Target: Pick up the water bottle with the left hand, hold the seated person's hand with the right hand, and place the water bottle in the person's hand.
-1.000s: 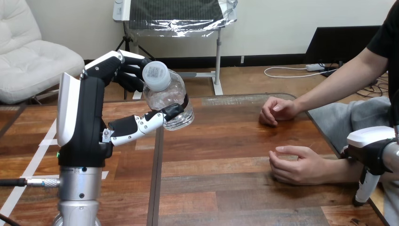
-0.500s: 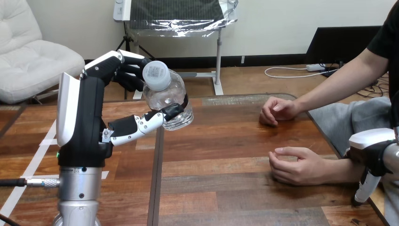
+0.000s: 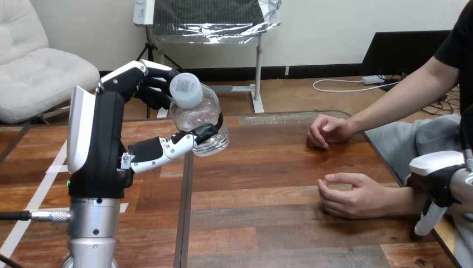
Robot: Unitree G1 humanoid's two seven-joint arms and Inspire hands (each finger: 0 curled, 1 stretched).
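Water bottle (image 3: 194, 111) clasped in left hand (image 3: 100, 139), tilted, above table (image 3: 268, 167); right hand (image 3: 438, 177) grasp: cannot tell.

The clear water bottle (image 3: 199, 121), white cap (image 3: 186, 89) tipped toward me, hung above the table (image 3: 268, 167) in my left hand's (image 3: 111, 139) curled fingers. The person's nearer hand (image 3: 351, 196) rested on the table at right, loosely curled, well apart.

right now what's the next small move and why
Probably ease the right hand in to take hold of the person's nearer hand. It sits by that forearm, and I can't see a grip yet. The left hand holds the water bottle up over the table, well apart from the person.
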